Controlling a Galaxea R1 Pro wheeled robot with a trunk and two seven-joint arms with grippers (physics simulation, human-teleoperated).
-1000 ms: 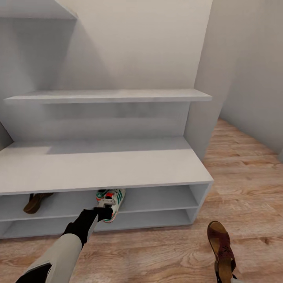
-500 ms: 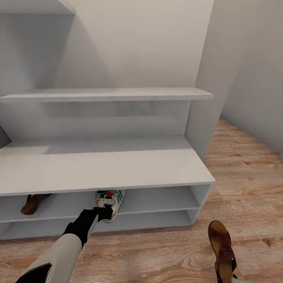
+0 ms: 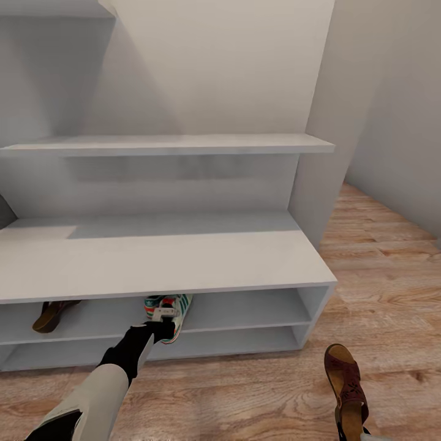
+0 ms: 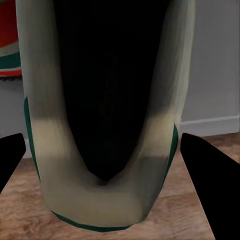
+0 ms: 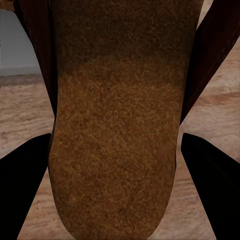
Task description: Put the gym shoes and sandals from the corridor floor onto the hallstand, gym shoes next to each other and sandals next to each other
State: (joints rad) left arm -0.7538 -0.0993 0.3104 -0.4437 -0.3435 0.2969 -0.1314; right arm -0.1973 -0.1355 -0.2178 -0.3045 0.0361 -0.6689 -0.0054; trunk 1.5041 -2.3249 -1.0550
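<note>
A white gym shoe (image 3: 166,313) with green stripes sits in the upper open level of the pale hallstand (image 3: 184,260). My left gripper (image 3: 158,327) is shut on its heel; the left wrist view looks into the shoe's dark opening (image 4: 107,90) between the black fingers (image 4: 207,175). A red and green shape (image 4: 7,45) beside it may be another gym shoe. One brown sandal (image 3: 52,313) lies on the same level at the left. A second sandal (image 3: 346,386) hangs over the corridor floor (image 3: 380,288) at lower right, its tan footbed (image 5: 115,150) clamped in my right gripper (image 5: 116,142).
A long floating wall shelf (image 3: 171,145) juts out above the bench top. A white wall corner (image 3: 318,153) rises right of the hallstand, and the wood floor runs on past it to the right. The lower open level (image 3: 245,343) lies under the shoes.
The gym shoe and my left gripper have slid slightly left and deeper into the upper level. The head view has drifted a little. The right-hand sandal keeps its place.
</note>
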